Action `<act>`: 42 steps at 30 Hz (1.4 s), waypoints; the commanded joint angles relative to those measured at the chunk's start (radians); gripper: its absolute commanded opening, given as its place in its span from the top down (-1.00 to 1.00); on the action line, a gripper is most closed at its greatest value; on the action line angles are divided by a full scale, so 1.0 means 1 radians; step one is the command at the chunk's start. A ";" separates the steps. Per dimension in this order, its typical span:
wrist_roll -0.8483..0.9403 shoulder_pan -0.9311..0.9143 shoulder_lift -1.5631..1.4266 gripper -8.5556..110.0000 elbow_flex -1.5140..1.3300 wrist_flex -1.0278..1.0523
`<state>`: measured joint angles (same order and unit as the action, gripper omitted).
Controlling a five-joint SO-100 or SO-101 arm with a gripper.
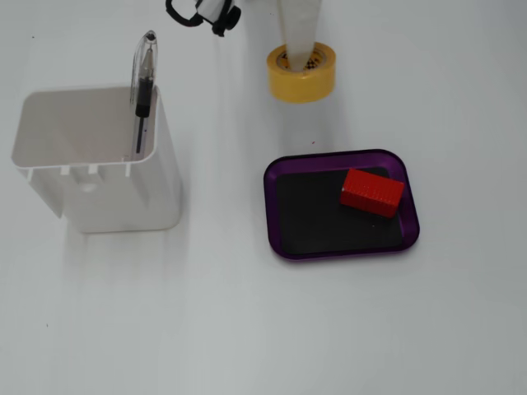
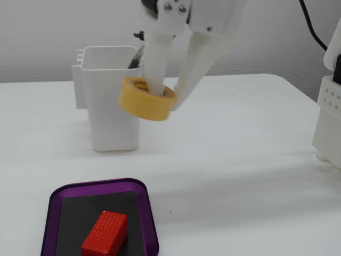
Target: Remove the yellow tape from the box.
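The yellow tape hangs in the air, clear of the box and tilted, with my gripper shut on its wall. One finger passes down through the ring's hole and the other presses on the outside, as a fixed view shows for the tape and gripper. The box is a shallow purple tray with a black floor, lying below and in front of the raised tape. Most of the arm is cut off at the top of both fixed views.
A red block lies in the box's right part, seen also low in the other view as the red block. A tall white container holding a pen stands left of the box. The arm's white base is at the right edge.
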<state>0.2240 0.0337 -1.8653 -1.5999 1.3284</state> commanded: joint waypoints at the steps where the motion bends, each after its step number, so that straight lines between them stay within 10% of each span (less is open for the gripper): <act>1: 0.011 -0.005 -0.183 0.87 -0.331 -0.152; 13: -0.002 -0.008 -0.218 0.85 -0.764 -0.565; 23: -0.005 -0.005 -0.216 0.61 -0.655 -0.440; 33: -0.005 -0.008 -0.844 0.60 -0.479 -0.046; 42: 0.002 -0.227 -1.408 0.60 -1.101 -0.190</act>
<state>0.2240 -0.1381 -3.1278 -2.5403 1.1888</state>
